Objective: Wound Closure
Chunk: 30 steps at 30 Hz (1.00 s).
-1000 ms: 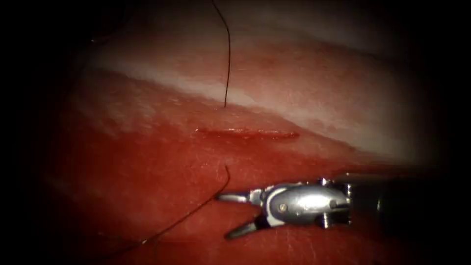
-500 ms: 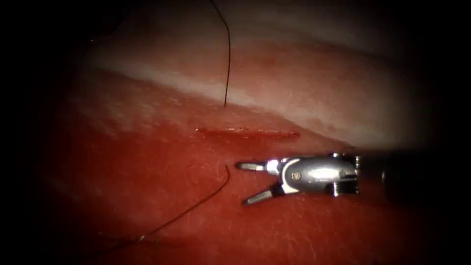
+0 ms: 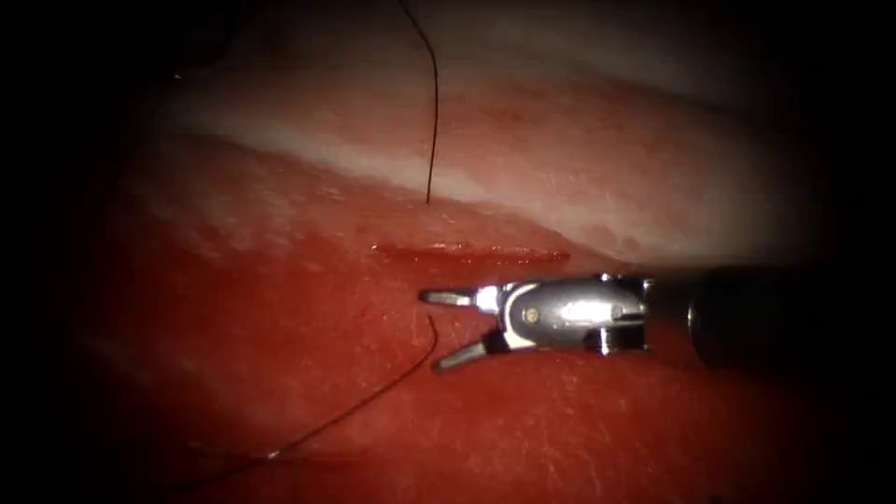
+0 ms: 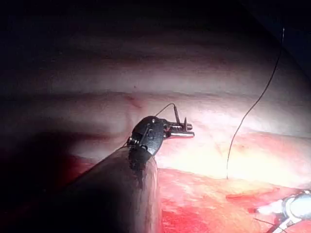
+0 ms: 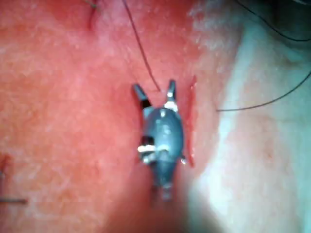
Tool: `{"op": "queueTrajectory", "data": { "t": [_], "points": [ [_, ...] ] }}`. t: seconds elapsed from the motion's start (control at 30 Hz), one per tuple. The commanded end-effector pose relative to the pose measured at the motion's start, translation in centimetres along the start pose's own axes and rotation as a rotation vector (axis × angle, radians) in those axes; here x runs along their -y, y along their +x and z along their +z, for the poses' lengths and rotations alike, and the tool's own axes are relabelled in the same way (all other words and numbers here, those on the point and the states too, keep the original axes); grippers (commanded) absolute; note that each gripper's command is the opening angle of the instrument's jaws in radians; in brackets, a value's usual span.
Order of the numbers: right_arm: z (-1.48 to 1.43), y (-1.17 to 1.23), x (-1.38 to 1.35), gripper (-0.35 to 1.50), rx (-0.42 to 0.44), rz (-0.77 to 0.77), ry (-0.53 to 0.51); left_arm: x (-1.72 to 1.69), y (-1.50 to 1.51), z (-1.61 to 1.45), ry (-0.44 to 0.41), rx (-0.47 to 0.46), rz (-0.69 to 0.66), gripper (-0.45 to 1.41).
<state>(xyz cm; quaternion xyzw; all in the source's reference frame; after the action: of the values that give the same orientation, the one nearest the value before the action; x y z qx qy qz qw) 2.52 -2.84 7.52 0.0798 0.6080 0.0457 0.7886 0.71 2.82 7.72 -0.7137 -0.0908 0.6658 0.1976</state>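
Your right pincer (image 3: 436,326) sat just below the cut (image 3: 471,251) with its jaws spread wide and nothing in them. The thread came up out of the tissue right between the two open tips, so my guess is you had it lined up to grab that tail, though it wasn't touching as far as I could tell.

Your left pincer (image 4: 187,130) was up off to the side over the pale part of the tissue (image 3: 579,177). A fine thread ran into its tip, but I couldn't tell if the jaws were actually closed on it, too small to call.

The cut itself looked like a short, thin dark-red slit, edges lying close together, no stitches across it that I could make out. A second strand (image 3: 434,103) dropped straight down into the tissue just above the cut's left end, and the lower strand came out below it, so the thread seemed to pass under that end. Couldn't spot the needle. Red fluid (image 3: 560,429) coated the lower tissue.
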Motion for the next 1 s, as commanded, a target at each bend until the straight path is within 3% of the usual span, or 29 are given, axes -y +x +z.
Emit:
{"op": "queueTrajectory", "data": {
  "t": [0.03,0.1,0.13,0.17,0.47,1.0],
  "points": [
    [0.07,-0.01,0.01,0.73,-0.007,-0.007,0.008,0.06,-0.03,0.04,0.001,0.0,0.002,-0.45],
    [0.05,0.01,0.02,0.29,-0.013,-0.001,0.014,0.06,-0.03,0.04,0.001,0.0,0.002,-0.45],
    [0.05,0.02,0.03,-0.11,-0.013,0.004,0.015,0.06,-0.03,0.04,0.001,0.0,0.002,-0.45],
    [0.04,0.03,0.04,-0.35,-0.02,0.004,0.024,0.06,-0.03,0.04,0.001,0.001,0.002,-0.45],
    [0.05,0.18,0.22,-0.35,0.001,0.024,0.08,0.06,-0.04,0.04,0.003,0.002,0.003,-0.45],
    [0.03,0.58,0.85,-0.35,-0.01,0.011,0.149,0.06,-0.05,0.04,0.007,0.001,0.004,-0.45]
  ]
}}
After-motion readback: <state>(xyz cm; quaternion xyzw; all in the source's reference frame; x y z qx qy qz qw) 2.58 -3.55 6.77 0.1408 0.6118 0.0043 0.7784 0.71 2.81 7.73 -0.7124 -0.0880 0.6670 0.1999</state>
